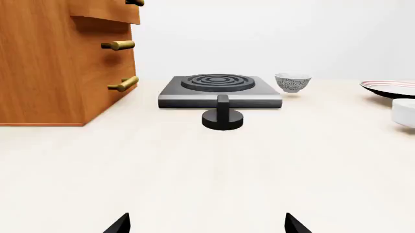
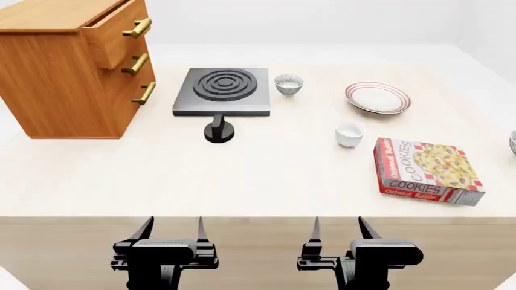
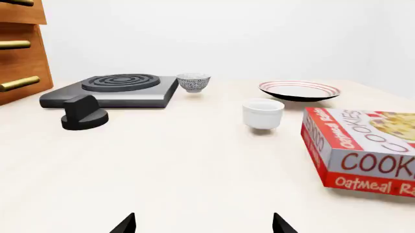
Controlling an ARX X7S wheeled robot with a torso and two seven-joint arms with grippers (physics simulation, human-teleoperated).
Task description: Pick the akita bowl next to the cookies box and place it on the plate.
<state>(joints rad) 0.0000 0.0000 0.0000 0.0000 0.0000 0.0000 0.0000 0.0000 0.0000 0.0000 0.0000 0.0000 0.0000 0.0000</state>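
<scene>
The cookies box (image 2: 426, 171) (image 3: 363, 150) lies flat at the table's right. Just beyond it, at the head view's right edge, only a grey sliver of the akita bowl (image 2: 513, 142) shows; neither wrist view shows it. A look-alike bowl (image 2: 289, 84) (image 1: 292, 82) (image 3: 193, 82) stands beside the stove. The red-ringed plate (image 2: 377, 97) (image 3: 300, 90) (image 1: 389, 87) sits at the back right. My left gripper (image 2: 171, 232) (image 1: 207, 225) and right gripper (image 2: 337, 232) (image 3: 203, 225) hover open and empty at the table's front edge, far from all of these.
A plain white cup (image 2: 349, 134) (image 3: 263, 113) stands between plate and box. A black stove (image 2: 223, 90) (image 1: 219, 90) with its knob (image 2: 219, 131) (image 1: 222, 116) sits mid-back. A wooden drawer cabinet (image 2: 64, 72) (image 1: 52, 63) stands at the back left.
</scene>
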